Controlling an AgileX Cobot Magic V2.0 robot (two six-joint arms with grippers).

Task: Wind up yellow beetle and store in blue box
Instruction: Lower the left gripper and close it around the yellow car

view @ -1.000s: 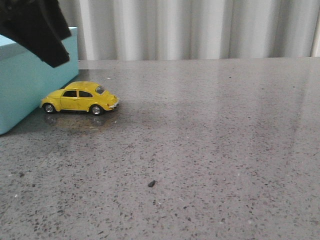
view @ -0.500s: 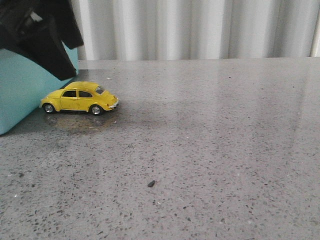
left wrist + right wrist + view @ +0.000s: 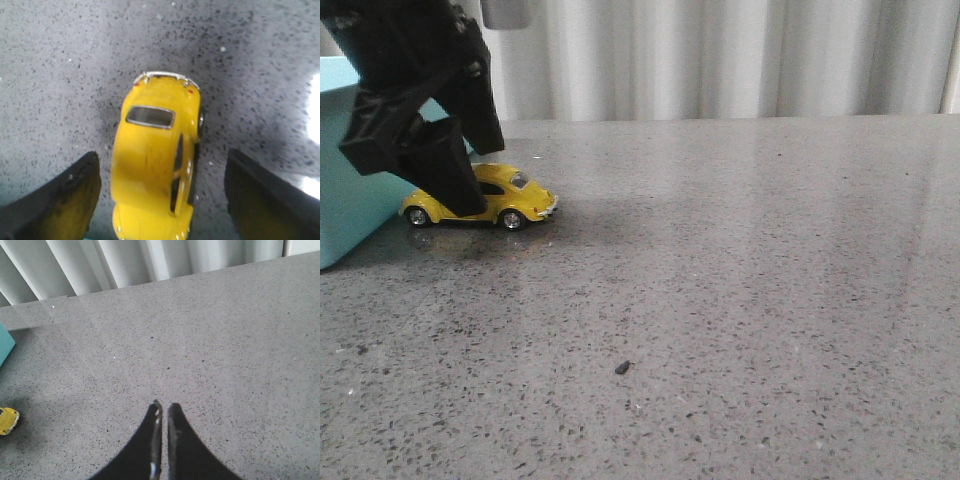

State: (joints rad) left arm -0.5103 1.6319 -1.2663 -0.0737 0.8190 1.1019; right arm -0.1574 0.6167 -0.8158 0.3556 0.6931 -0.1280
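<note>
The yellow beetle [image 3: 510, 199] stands on its wheels on the grey table, right beside the blue box [image 3: 360, 185] at the far left. My left gripper [image 3: 450, 175] is open and hangs low over the car, one finger in front of its front half. In the left wrist view the beetle [image 3: 155, 155] lies between the two spread fingers [image 3: 60, 200], with a gap on each side. My right gripper [image 3: 163, 407] is shut and empty, over bare table far from the car; a corner of the beetle [image 3: 7, 421] and of the box [image 3: 5, 342] show in its view.
A small dark speck [image 3: 622, 367] lies on the speckled grey table [image 3: 740, 280] in the front middle. Pale curtains [image 3: 720, 55] hang behind the table's far edge.
My left gripper has come down from the upper left corner and now straddles the beetle, covering part of its front half. The beetle and box have not moved.
</note>
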